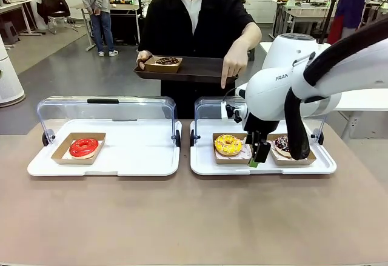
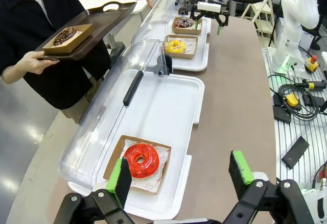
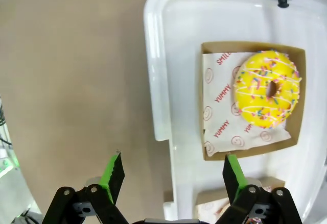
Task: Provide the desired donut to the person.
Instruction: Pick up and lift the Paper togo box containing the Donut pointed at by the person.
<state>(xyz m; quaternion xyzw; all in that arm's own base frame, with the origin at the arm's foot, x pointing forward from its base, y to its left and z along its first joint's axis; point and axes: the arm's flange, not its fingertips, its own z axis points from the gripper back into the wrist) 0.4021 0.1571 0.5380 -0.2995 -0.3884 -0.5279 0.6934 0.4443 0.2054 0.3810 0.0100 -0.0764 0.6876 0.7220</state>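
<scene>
The person [image 1: 194,23] across the table holds a dark tray [image 1: 200,69] carrying a boxed chocolate donut [image 1: 167,61] and points a finger [image 1: 226,79] down at the right white tray [image 1: 206,163]. On that tray lie a yellow sprinkled donut [image 1: 228,145] [image 3: 266,89] in its box and a chocolate donut [image 1: 281,143] partly behind my right arm. My right gripper [image 1: 257,154] [image 3: 173,175] hangs open over the tray's near edge, beside the yellow donut's box. A red donut [image 1: 83,147] [image 2: 140,160] sits on the left tray [image 1: 139,157]. High above the table, my left gripper [image 2: 181,175] is open.
Clear lids [image 1: 103,111] stand open behind both trays. The brown table [image 1: 182,217] is bare in front of them. Cables and a yellow-and-red stop button [image 2: 311,63] lie on a side bench in the left wrist view. People stand in the background.
</scene>
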